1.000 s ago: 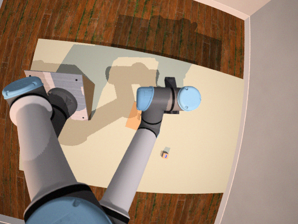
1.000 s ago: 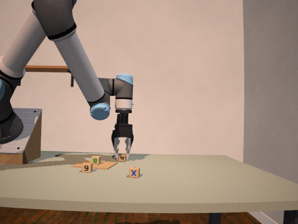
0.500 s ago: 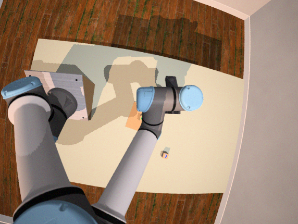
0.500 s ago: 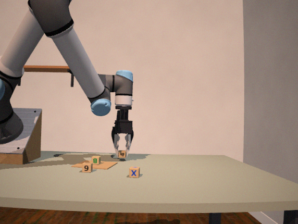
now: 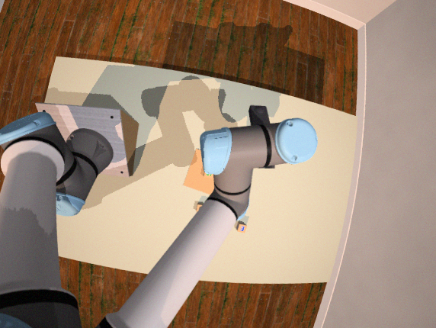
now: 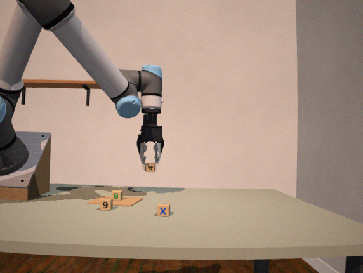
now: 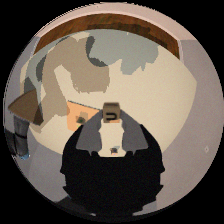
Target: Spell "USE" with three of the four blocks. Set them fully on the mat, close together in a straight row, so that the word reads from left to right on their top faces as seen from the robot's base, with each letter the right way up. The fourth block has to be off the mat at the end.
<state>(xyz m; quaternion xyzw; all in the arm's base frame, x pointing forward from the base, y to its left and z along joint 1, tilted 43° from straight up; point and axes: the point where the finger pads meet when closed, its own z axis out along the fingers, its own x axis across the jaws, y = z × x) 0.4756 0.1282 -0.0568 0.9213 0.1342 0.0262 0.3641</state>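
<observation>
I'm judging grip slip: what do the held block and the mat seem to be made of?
Held block in the tool: looks like matte light wood, tan faces with a printed dark character, though no grain shows. Mat: thin, flat orange-tan sheet, matte, perhaps card or cork; the look leaves it open.

- The pale table [image 6: 241,222] carries a thin orange mat [image 6: 131,200].
- The block with the green B [image 6: 117,195] sits on the mat.
- The block marked 9 [image 6: 106,204] stands at the mat's front edge.
- The blue X block [image 6: 163,209] rests off the mat, to its right.
</observation>
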